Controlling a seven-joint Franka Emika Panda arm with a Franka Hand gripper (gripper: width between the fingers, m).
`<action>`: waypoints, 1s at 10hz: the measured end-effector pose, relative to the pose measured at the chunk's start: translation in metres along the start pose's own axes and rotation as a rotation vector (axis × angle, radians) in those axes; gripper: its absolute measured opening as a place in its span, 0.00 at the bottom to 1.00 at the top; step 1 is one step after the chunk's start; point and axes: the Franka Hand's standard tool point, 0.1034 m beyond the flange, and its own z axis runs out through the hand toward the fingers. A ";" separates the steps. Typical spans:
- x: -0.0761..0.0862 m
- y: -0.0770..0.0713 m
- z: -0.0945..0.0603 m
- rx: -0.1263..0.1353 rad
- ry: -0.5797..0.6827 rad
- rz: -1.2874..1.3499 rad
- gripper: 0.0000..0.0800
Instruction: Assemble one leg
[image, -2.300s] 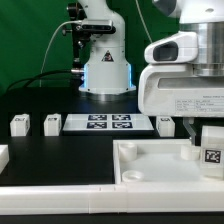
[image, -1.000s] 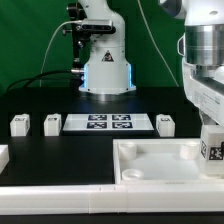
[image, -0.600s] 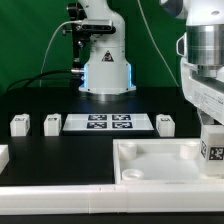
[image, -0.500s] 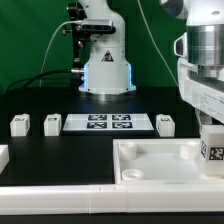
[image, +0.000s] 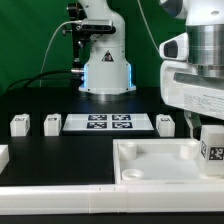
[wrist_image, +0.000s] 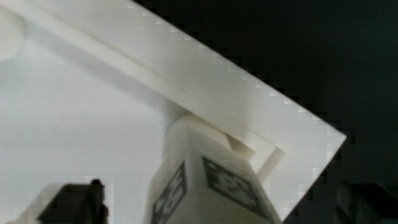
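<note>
One leg (image: 212, 148), a white block with a square tag, stands upright at the near corner of the large white panel (image: 160, 168) on the exterior view's right. My gripper (image: 209, 133) is straight above it, fingers down on both sides. In the wrist view the leg (wrist_image: 210, 170) stands between the two dark fingers (wrist_image: 71, 204), with a gap on each side, so the gripper (wrist_image: 214, 208) is open around it. Three more legs stand on the black table: two at the left (image: 19, 124) (image: 52, 124) and one further right (image: 166, 124).
The marker board (image: 107, 123) lies between the loose legs. The robot's base (image: 105, 60) stands behind it. A white part (image: 3, 157) shows at the left edge. The panel's raised rim (wrist_image: 196, 75) runs close by the leg.
The hand has turned about the leg: its white body now reaches further toward the exterior view's left than half a second ago. The leg stays in place at the panel's corner.
</note>
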 end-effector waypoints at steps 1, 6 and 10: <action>0.000 0.000 0.000 -0.001 0.001 -0.084 0.81; 0.002 0.001 -0.001 -0.019 0.010 -0.730 0.81; 0.004 0.002 -0.001 -0.020 0.010 -0.938 0.81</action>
